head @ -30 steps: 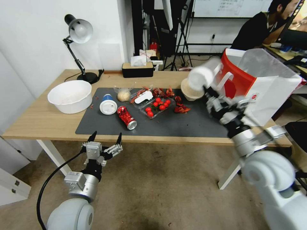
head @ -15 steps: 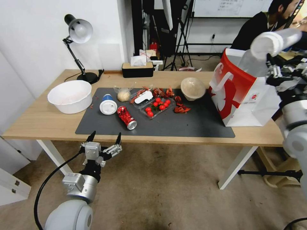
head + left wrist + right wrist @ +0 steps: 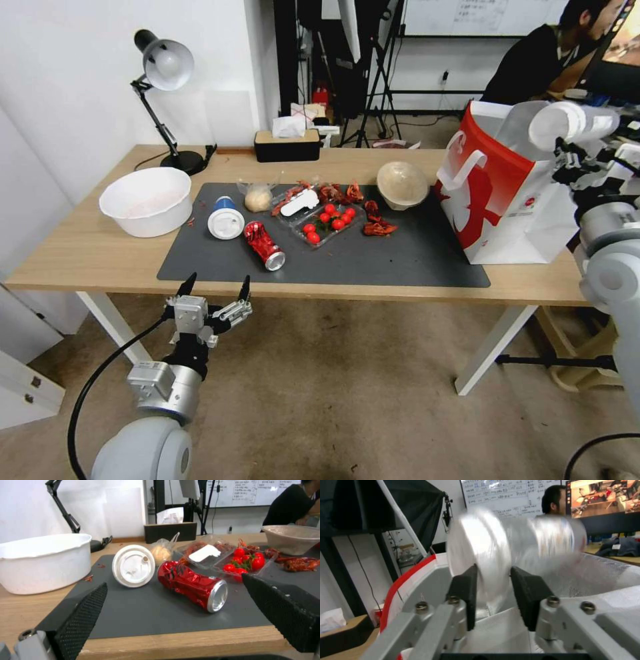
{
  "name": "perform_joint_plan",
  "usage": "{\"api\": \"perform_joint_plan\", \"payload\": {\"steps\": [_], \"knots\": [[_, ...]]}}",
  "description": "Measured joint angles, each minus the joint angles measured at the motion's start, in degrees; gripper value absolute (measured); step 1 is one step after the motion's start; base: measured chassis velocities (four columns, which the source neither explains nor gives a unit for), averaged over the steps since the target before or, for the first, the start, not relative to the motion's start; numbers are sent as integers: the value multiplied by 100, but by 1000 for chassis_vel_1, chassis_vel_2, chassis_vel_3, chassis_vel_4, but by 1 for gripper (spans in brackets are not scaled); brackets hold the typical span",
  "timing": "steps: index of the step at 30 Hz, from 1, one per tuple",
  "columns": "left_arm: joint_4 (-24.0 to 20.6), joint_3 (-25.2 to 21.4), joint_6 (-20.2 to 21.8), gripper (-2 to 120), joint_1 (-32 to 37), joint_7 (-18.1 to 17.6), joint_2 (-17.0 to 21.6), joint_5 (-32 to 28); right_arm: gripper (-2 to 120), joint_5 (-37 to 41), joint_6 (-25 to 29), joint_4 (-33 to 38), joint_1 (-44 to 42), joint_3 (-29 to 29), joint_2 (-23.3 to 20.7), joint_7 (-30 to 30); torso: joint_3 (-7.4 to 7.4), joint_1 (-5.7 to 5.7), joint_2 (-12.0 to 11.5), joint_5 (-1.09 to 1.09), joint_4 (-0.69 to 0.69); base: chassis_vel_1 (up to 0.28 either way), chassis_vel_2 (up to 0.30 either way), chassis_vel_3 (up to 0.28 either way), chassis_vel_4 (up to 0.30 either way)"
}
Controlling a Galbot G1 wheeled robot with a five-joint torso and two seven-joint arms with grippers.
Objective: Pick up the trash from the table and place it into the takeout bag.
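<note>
Head view: the right gripper (image 3: 565, 148) hangs over the open mouth of the takeout bag (image 3: 513, 193), its fingers opening to release the clear cup with white lid (image 3: 570, 125), which lies sideways with the lid end turned toward the table's middle. From the right wrist view, the two dark pads (image 3: 526, 597) are parting from the cup's rim just behind the lid, and the see-through, ribbed body (image 3: 550, 542) stretches away from them above the bag's white interior (image 3: 603, 580). The bag is boxy, red on the side facing the table with a white figure, white elsewhere with a small red logo and loop handles; it stands on the table (image 3: 87, 253) directly beneath this gripper.

The left gripper (image 3: 215, 287) waits below the table's near edge with its fingers spread wide and nothing between them. Just ahead of it on the dark grey mat (image 3: 150, 615) lie the dented red drink can (image 3: 191, 587) on its side and the blue cup with white lid (image 3: 133, 565), tipped over with the lid facing the gripper. Farther beyond are the bagged bun (image 3: 161, 552) and the beige upright bowl (image 3: 293, 538).
</note>
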Motion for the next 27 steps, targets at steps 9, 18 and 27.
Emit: {"api": "perform_joint_plan", "payload": {"steps": [9, 18, 27], "knots": [[44, 15, 4, 100, -23, 12, -41, 51, 59, 59, -3, -27, 42, -3, -20, -11, -1, 0, 0, 0, -1, 0, 0, 0, 0], [72, 14, 11, 100, -45, 15, -40, 55, 89, 434, 216, 293, 56, 48, -66, -168, -1, 0, 0, 0, 0, 0, 0, 0, 0], [101, 12, 6, 100, -46, 18, -27, 53, 100, 514, 410, 660, -118, 71, -69, -342, -1, 0, 0, 0, 0, 0, 0, 0, 0]]}}
